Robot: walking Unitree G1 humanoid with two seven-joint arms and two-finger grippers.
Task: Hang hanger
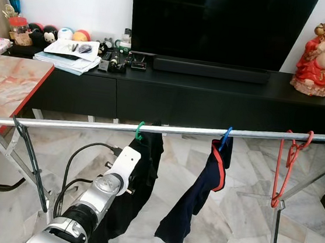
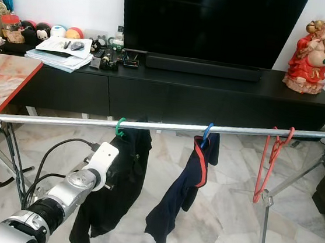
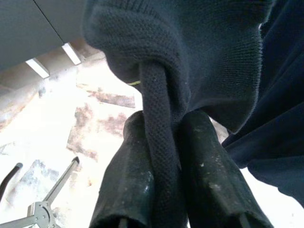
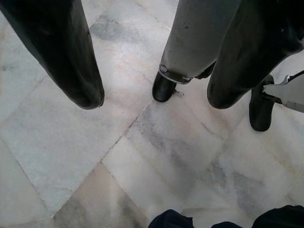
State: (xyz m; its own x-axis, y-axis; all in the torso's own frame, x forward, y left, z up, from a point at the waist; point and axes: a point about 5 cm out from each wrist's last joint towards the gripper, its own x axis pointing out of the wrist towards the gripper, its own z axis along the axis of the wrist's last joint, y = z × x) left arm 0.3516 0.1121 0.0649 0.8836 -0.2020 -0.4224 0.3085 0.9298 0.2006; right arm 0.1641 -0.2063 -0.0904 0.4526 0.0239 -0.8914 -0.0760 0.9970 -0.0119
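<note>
Left gripper [image 3: 164, 166] pinched on a fold of the black garment [image 1: 138, 183], the knit strip squeezed between both fingers [image 3: 128, 180]. In the head views the left arm reaches up to that garment, just below the rail [image 1: 91, 125]. The garment hangs on a green hanger [image 1: 139, 130] whose hook is already over the rail. So the hang looks basically done; what's left, as I judge it, is letting go and pulling the arm back. Further along the rail: a navy garment [image 1: 198, 196] on a blue hanger [image 1: 225, 137], then a bare red hanger [image 1: 289, 165], well apart. Right gripper [image 4: 152, 99] hangs idle over the marble floor [image 4: 142, 156], fingers spread, holding nothing.
</note>
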